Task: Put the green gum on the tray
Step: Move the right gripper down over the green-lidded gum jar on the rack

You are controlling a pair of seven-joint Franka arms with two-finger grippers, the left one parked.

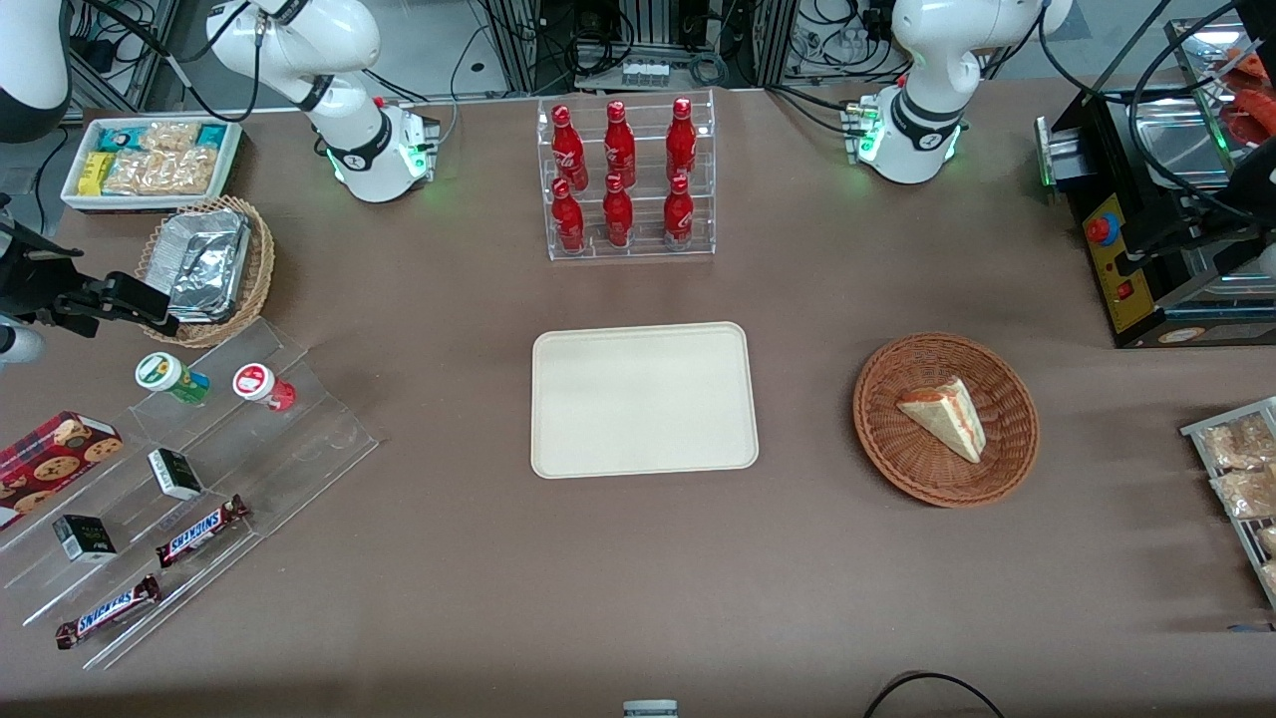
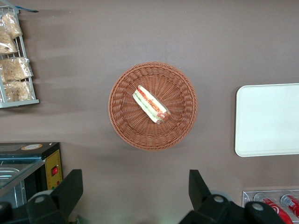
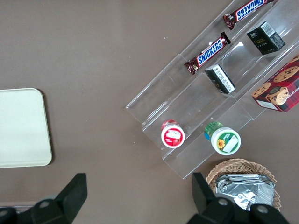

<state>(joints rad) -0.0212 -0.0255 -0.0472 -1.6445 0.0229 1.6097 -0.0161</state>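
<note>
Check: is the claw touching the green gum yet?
Apart. The right wrist view shows the open claw with bare table between its fingers, clear of the green gum on the acrylic rack.

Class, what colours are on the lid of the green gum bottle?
White, with a green-and-yellow label; the green gum shows it best in the right wrist view.

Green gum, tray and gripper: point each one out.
green gum [image 3: 225, 141], right wrist view, on its white lid.
tray [image 1: 643, 399], front view, on its bare middle.
gripper [image 3: 138, 196], right wrist view, open, midway between its fingertips.

SNICKERS on two chocolate bars [image 3: 208, 54] [image 3: 246, 10] on the clear stepped rack [image 3: 196, 112], FOOD on a black box [image 3: 266, 37]
</note>
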